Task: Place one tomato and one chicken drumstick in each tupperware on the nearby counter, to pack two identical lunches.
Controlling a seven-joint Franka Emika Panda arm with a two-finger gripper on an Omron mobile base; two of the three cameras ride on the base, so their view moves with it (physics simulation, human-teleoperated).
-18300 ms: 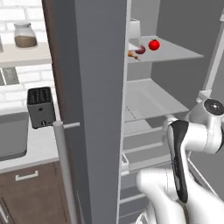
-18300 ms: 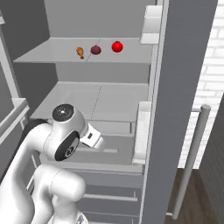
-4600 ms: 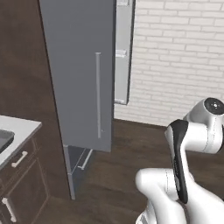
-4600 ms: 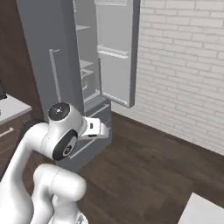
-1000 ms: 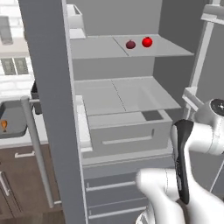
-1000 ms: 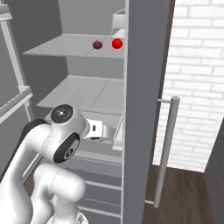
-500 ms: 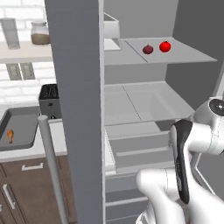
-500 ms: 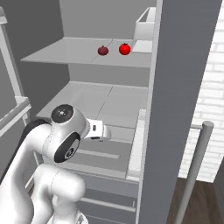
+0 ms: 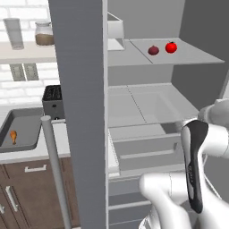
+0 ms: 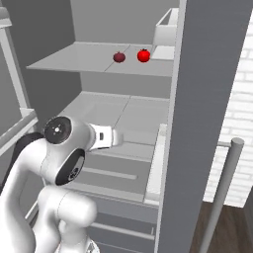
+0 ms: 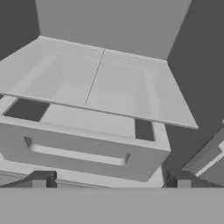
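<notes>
Fridge open in front of the base. Tomato (image 9: 171,47) sits on the upper fridge shelf (image 9: 197,56), just beside a darker, dull-red round item (image 9: 153,50); the two are apart, not touching. One chicken drumstick (image 9: 14,136) lies in the dark grey tupperware (image 9: 27,143) on the desk (image 9: 62,147), left of the fridge, near the black toaster (image 9: 53,99).

Pincer (image 11: 111,183): both tips stand wide apart at the bottom of the hand view, nothing between them, so open and empty. It faces the crisper drawer (image 11: 83,151) and the glass shelf above it, well below the tomato's shelf.

Handling, judged: the tomato looks light, smooth and glossy, likely to roll or slip and to bruise under a hard squeeze. Best taken across its widest girth, gently, tips level.

Room: the tomato shelf is open toward the front. A white door bin (image 10: 167,29) stands close to the tomato on one side, the dark item on the other, so approach straight in. The open fridge door (image 9: 80,112) and its bar handle (image 9: 56,172) stand between fridge and desk; the carry must swing around that edge.
</notes>
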